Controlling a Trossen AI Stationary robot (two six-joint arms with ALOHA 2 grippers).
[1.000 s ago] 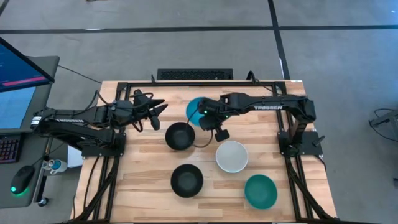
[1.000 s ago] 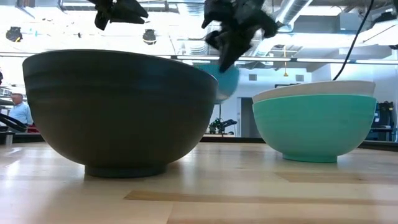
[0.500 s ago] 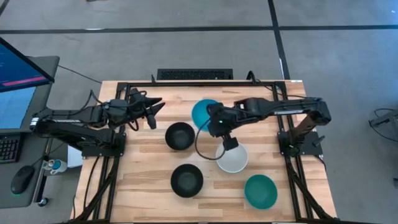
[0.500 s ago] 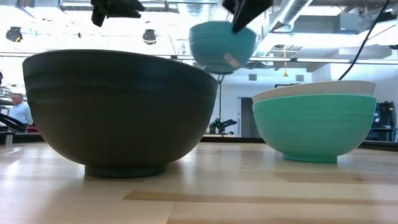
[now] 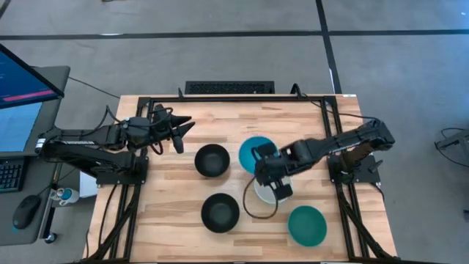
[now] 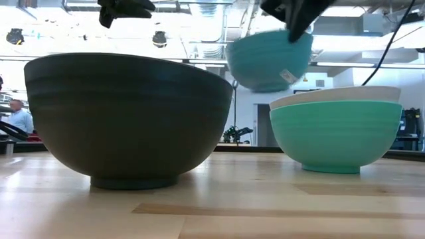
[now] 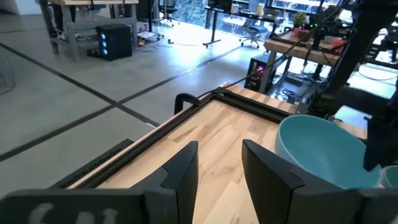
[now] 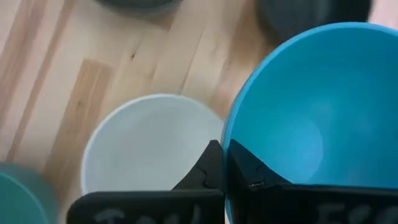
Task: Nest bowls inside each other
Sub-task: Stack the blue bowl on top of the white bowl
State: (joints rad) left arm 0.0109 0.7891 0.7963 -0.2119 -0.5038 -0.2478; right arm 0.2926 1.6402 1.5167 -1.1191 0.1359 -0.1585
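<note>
your right gripper (image 5: 267, 170), pinched on the blue bowl's (image 5: 256, 152) rim at frame centre, should centre it over the white bowl (image 8: 146, 146) before lowering; the left gripper (image 5: 179, 128) waits open, empty.

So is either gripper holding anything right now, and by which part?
The right gripper holds a light blue bowl by its rim, above the white bowl. The left gripper is open and holds nothing.

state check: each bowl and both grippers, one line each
blue bowl: lifted off the table, pinched by its rim
right gripper: shut on blue bowl
white bowl: upright on table, empty
teal bowl: upright, empty
two black bowls: upright, empty
left gripper: open, holding nothing
</note>
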